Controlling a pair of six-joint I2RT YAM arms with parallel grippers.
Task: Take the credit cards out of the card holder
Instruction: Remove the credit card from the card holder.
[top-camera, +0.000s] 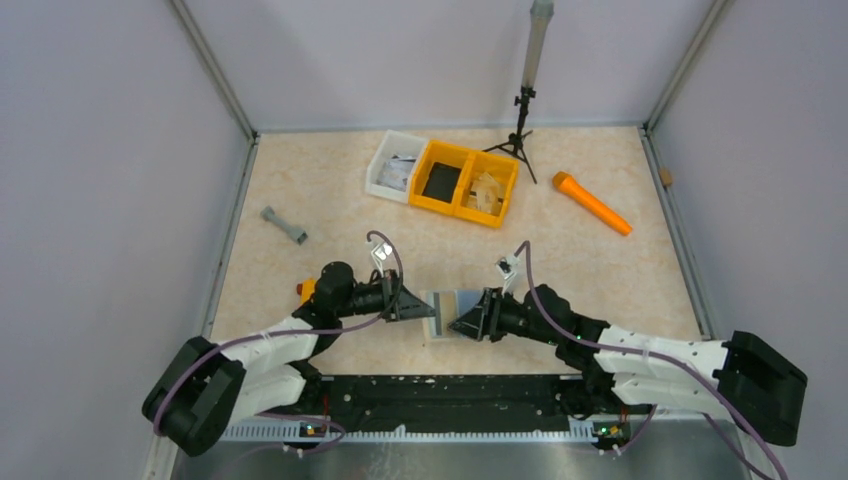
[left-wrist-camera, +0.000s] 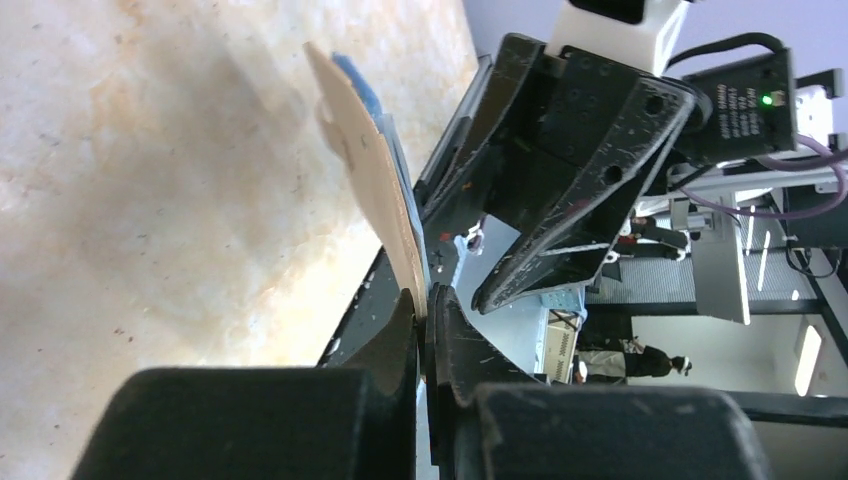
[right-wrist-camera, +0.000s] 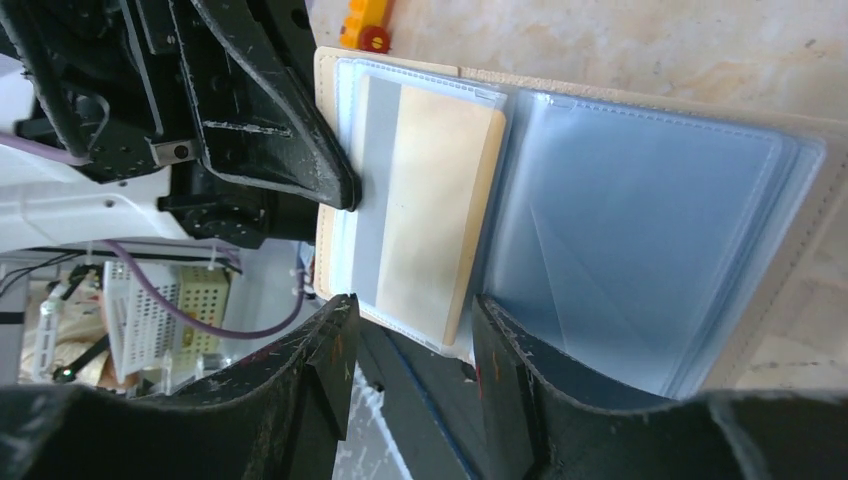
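Biggest first: tabletop (top-camera: 300, 200) is beige marble-look. 2 arms come in from the near edge and meet mid-front. Back centre there's a yellow bin (top-camera: 468, 185) w/ a white bin (top-camera: 395, 165) touching its left side; neither matters for this step. Card holder (top-camera: 450, 305) sits between the 2 wrists, near the front edge, well apart from the bins. It's spread open like a book: tan cover outside, clear plastic sleeves (right-wrist-camera: 640, 220) fanned out inside. It's lifted off the tabletop. Left pincer (left-wrist-camera: 425, 310) is fully closed, pinching the edge of the tan cover, i.e. acting as the anchor. Right pincer (right-wrist-camera: 410, 310) has its jaws roughly half apart w/ nothing held. The tips sit either side of the near edge of the left-hand sleeve stack, just beside it, no contact that I can confirm. One card (right-wrist-camera: 420, 220), beige w/ a grey stripe, shows in the left sleeve, close to the left pincer's fingertip. Other sleeves look empty or too glossy to read. Step, my read: holder braced and opened, right side lining up for card extraction, no card out yet, so early in the task. Next needs: right tips onto the exposed card edge only, not sleeve + card together, then close and pull along the sleeve opening while the left keeps its clamp. Risks: the thin, slick sleeve gets grabbed too, or the whole holder drags.
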